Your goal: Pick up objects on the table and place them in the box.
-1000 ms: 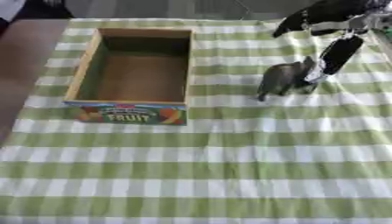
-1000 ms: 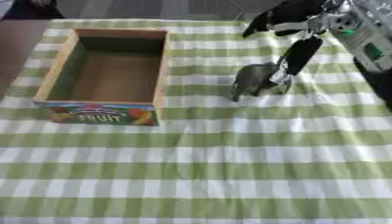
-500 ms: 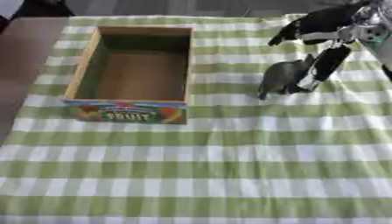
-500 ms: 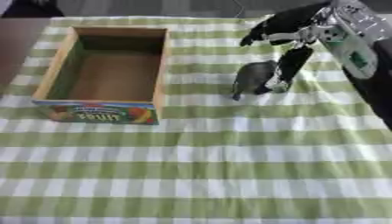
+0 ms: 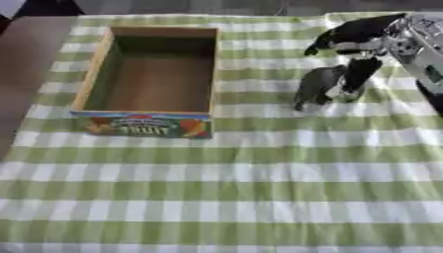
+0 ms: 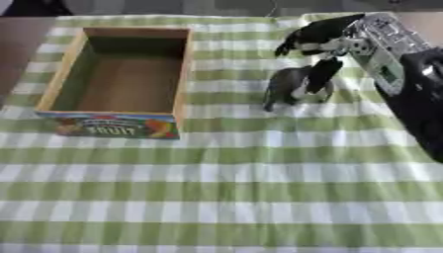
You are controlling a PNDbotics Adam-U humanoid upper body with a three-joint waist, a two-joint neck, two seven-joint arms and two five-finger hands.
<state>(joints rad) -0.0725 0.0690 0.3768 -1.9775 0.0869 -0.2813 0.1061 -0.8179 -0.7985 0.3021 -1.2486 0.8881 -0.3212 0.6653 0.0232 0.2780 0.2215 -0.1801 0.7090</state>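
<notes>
A: What are we looking at on the green-and-white checked tablecloth (image 5: 225, 188)?

B: We see one open, shallow cardboard box with wooden-coloured walls and a printed fruit label on its near side (image 5: 147, 79), standing on our left half of the cloth. It is empty, mouth up, so anything can be dropped in from above.

A: And the things to pick up?

B: We count only one: a small dark grey animal figurine, elephant-like in shape (image 6: 286, 89). It stands upright on the cloth, to the right of the box and apart from it, roughly level with the box's middle.

A: How is our hand placed on it?

B: Our black right hand with silver joints (image 6: 322, 39) reaches in from the upper right. Its upper fingers stretch out above the figurine's back, and a darker finger or thumb (image 6: 322, 74) drops down along the figurine's right flank. That looks to us like a pinch being set up around the body, from above and from the side, so the toy can be lifted without tipping.

A: Is it closed on the toy?

B: The lower finger seems to touch the flank, but the view blurs there, and the hand is still open: it does not yet hold the figurine, it only brackets it.

A: And our other hand?

B: Our left hand appears in neither view.

A: So the count?

B: One box, one figurine, one hand at work. We judge the placing has yet to start, since the box holds nothing.
</notes>
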